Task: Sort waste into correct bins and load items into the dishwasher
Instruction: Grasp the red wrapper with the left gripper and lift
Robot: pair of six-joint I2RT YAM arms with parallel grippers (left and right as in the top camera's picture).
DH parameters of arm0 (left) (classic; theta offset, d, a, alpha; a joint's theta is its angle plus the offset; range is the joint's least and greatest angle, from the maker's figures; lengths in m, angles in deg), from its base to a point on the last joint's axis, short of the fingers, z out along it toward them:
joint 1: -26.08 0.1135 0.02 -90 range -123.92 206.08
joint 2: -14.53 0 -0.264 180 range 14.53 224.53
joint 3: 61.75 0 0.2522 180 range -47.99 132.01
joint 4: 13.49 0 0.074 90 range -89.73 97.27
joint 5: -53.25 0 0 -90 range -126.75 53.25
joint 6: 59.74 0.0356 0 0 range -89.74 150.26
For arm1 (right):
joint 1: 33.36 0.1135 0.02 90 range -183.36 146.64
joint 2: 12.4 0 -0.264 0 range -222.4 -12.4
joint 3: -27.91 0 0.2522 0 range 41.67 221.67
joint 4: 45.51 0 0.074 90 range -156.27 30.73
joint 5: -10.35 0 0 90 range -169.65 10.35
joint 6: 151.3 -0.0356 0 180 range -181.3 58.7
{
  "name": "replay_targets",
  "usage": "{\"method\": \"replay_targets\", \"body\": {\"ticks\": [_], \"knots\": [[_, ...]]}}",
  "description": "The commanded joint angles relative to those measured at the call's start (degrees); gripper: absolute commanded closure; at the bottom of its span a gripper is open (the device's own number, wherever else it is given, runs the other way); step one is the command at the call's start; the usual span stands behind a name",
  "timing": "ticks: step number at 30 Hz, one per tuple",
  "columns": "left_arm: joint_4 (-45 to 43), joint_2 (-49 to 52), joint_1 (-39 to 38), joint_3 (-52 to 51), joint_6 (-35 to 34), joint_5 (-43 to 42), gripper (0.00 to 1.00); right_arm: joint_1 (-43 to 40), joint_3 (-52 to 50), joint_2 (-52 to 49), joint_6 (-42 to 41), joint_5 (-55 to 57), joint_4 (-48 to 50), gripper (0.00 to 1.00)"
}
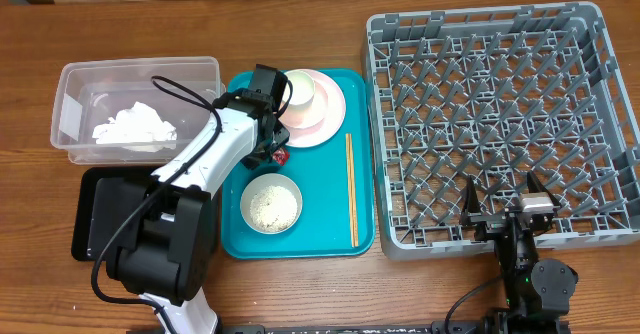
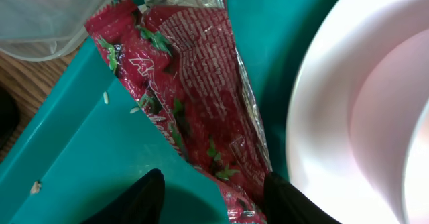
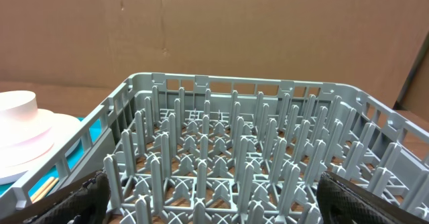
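Note:
The crumpled red wrapper [image 2: 194,83] lies on the teal tray [image 2: 87,157], between the clear tub [image 2: 47,16] and the pink plate [image 2: 335,117]. My left gripper [image 2: 214,200] is open, its fingers straddling the wrapper's near end. Overhead, only a corner of the wrapper [image 1: 283,157] shows beside the left gripper [image 1: 272,154]. A few rice grains [image 2: 106,98] dot the tray. The tissue [image 1: 135,127] sits in the tub [image 1: 140,66]. A cup [image 1: 300,92] stands on the plate [image 1: 330,109]. My right gripper [image 3: 214,204] hangs wide open and empty over the dish rack [image 3: 234,150].
A bowl holding rice [image 1: 271,203] and chopsticks [image 1: 351,189] lie on the teal tray [image 1: 330,224]. The black tray [image 1: 95,214] is partly under the left arm. The grey rack [image 1: 480,19] fills the right side, with my right gripper [image 1: 505,209] at its near edge.

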Motion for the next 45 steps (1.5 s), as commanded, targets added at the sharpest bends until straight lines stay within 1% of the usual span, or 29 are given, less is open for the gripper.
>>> {"method": "replay_targets", "body": {"ticks": [1,9,16,18,21,26,32,35,38,41,45], "knots": [[-0.3,0.6,-0.4,-0.3,1.1,1.2,0.49,0.0,-0.6,0.6,0.2,-0.3,0.3,0.0],[-0.4,0.6,-0.4,-0.7,1.3,1.3,0.5,0.0,-0.6,0.6,0.2,-0.3,0.3,0.0],[-2.1,0.6,-0.4,-3.4,1.3,1.2,0.5,0.0,-0.6,0.6,0.2,-0.3,0.3,0.0],[-2.0,0.6,-0.4,-3.7,1.3,1.2,0.52,0.0,-0.6,0.6,0.2,-0.3,0.3,0.0],[-2.2,0.6,-0.4,-3.7,1.3,1.2,0.56,0.0,-0.6,0.6,0.2,-0.3,0.3,0.0],[-2.5,0.6,-0.4,-3.7,1.3,1.2,0.7,0.0,-0.6,0.6,0.2,-0.3,0.3,0.0],[-2.5,0.6,-0.4,-3.7,1.3,1.2,0.89,0.0,-0.6,0.6,0.2,-0.3,0.3,0.0],[-2.5,0.6,-0.4,-3.6,1.3,1.2,0.96,0.0,-0.6,0.6,0.2,-0.3,0.3,0.0],[-2.4,0.5,-0.4,-2.8,1.3,1.2,0.96,0.0,-0.6,0.6,0.2,-0.3,0.3,0.0],[-2.1,0.3,-0.4,-0.5,3.4,0.9,0.96,0.0,-0.6,0.6,0.2,-0.3,0.3,0.0],[1.4,-0.3,-0.4,5.0,6.3,0.3,0.96,0.0,-0.6,0.6,0.2,-0.3,0.3,0.0]]}}
